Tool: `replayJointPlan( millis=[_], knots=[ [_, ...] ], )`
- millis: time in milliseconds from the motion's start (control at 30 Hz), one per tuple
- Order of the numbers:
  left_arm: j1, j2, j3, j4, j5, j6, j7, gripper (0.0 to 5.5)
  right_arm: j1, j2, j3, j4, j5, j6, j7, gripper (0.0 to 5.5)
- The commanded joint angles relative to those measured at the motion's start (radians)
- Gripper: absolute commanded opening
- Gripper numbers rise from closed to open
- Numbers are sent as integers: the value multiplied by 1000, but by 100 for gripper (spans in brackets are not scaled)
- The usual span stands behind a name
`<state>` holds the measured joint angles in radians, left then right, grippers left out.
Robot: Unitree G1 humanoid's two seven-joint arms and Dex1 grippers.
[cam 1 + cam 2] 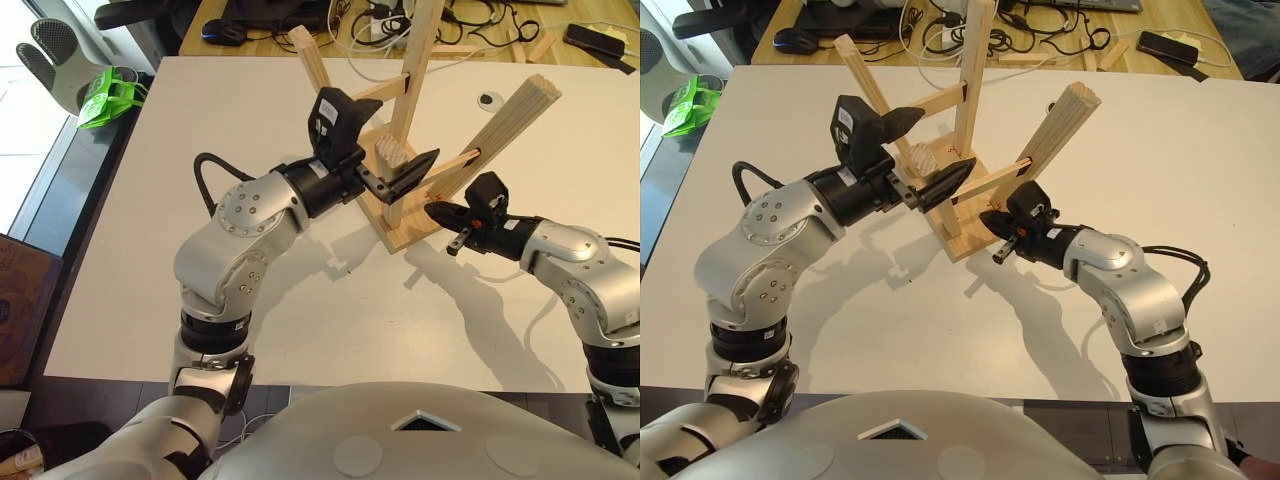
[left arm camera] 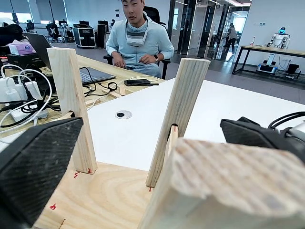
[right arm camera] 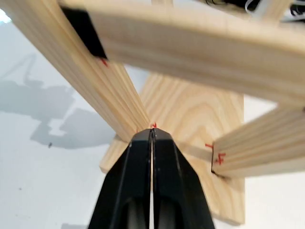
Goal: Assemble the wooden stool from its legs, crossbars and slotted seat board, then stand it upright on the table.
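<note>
White bench point(image 1: 180, 220) under you, with a cable-strewn desk point(image 1: 195, 35) beyond it. Your left claw point(image 1: 943, 140) is spread wide, one pad on either side of the near leg point(image 1: 392, 157), whose end grain faces back at you. It's released, not gripping yet. Your right claw point(image 3: 151, 134) is clenched on nothing, its tip set right at the foot of a second leg point(image 3: 95, 71) where that meets the seat board point(image 3: 190, 109).

The stool sits upside down mid-bench, board down, four legs splayed upward and crossbars point(image 1: 385, 90) tying them together. By my read, assembly is all but finished and you're settling the joints. Next, close the left on that near leg, brace with the right, then turn the stool over. Go gently, because those joints could pull loose.
</note>
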<state>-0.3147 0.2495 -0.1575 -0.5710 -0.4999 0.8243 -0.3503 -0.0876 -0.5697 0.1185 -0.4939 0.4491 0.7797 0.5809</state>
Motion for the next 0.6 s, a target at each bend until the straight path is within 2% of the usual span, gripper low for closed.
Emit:
replayJointPlan(
  millis=[33,167,300,400,500,600],
  knots=[
    [-60,-37,-70,28,15,42,19,540,-21,-67,-97,-15,79,30,83,2],
    [-134,-125,-179,131,16,121,34,540,-75,-237,-276,59,176,57,238,2],
    [-209,-195,-216,261,75,106,68,540,-192,-268,-430,155,283,97,248,2],
    [-278,-264,-244,370,128,65,90,540,-306,-227,-518,214,363,107,173,2],
    [-382,-383,-277,538,192,-17,115,540,-452,-113,-582,298,405,60,9,2],
    [-477,-470,-276,645,235,-84,128,540,-499,-20,-536,288,408,45,-78,2]
  ],
)
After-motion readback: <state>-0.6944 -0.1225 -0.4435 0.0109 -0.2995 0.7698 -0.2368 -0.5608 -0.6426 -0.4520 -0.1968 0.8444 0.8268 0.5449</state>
